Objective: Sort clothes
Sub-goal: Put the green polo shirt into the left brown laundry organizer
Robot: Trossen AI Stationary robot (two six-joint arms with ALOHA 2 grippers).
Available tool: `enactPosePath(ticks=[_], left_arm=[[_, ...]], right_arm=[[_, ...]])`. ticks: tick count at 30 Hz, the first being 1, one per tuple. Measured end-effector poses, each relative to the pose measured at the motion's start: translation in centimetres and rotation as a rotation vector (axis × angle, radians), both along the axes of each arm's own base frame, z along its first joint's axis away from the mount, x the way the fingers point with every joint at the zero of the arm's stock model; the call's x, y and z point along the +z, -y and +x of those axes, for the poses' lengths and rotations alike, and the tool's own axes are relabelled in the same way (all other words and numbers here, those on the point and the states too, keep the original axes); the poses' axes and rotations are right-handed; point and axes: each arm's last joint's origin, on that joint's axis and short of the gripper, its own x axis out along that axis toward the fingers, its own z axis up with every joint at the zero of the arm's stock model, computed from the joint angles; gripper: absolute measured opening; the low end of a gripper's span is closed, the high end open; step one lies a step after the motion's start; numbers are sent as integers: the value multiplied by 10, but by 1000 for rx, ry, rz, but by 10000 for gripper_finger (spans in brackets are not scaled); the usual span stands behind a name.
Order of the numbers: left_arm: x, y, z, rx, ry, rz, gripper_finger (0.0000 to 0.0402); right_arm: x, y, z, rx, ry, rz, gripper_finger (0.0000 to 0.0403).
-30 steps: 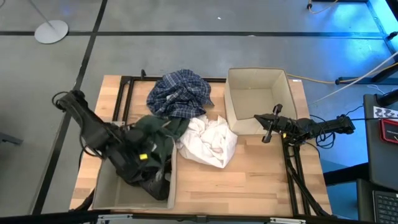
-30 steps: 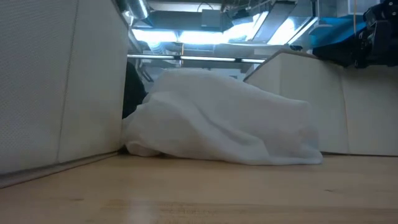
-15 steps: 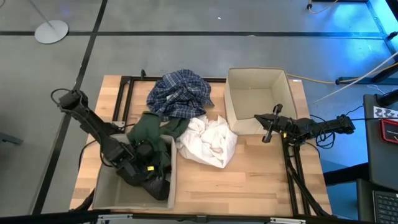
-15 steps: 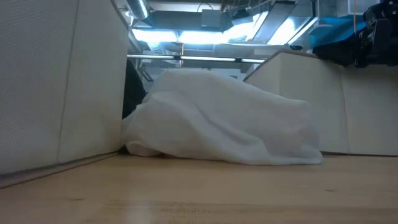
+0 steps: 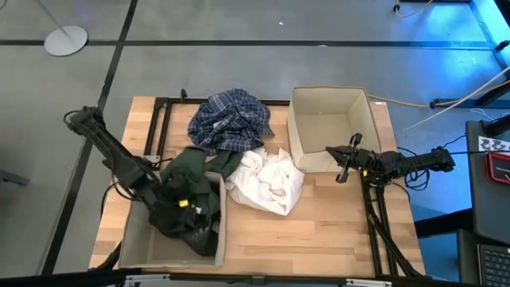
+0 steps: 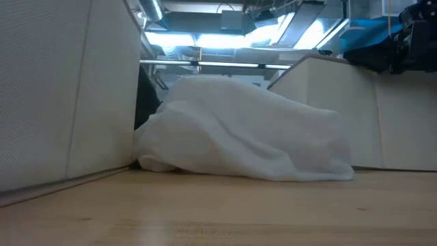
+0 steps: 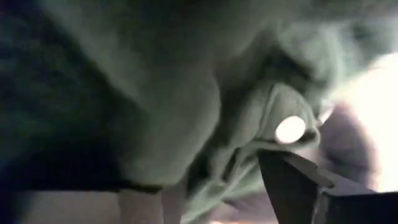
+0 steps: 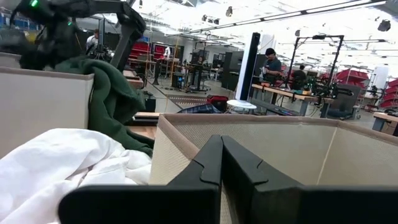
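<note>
Our left gripper [image 5: 182, 209] sits low in the beige bin [image 5: 135, 245] at the table's [image 5: 319, 239] front left corner, buried among a dark green piece [image 5: 191, 166] and a dark grey-black piece [image 5: 195, 235]; its fingers are parted. That green garment drapes over the bin's back wall. Our right gripper [image 5: 343, 163] waits clenched and empty at the front wall of a second bin [image 5: 328, 119] near the right edge. Between the bins lies a white piece [image 5: 267, 182], and a plaid shirt [image 5: 231, 119] rests toward the back edge.
</note>
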Motion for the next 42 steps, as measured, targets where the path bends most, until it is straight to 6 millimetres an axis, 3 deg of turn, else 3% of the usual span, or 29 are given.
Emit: enactPosePath(ticks=[4,9,14,18,26,35,42], left_arm=[[36,-15,-14,-12,158,-69,182],[83,-31,-26,-41,416,10,182],[125,-44,-24,-61,641,270,182],[145,-56,-9,-16,720,547,182],[146,-83,42,4,645,924,182],[115,-123,96,-150,479,895,182],[108,-145,144,-272,169,876,182]], right_arm=[[0,0,0,0,-1,-1,12],[0,0,0,1,-3,-1,12],[0,0,0,1,-4,-2,12],[0,0,0,1,-4,-2,12],[0,0,0,1,-4,-2,12],[0,0,0,1,-4,-2,12],[0,0,0,1,-5,-3,12]])
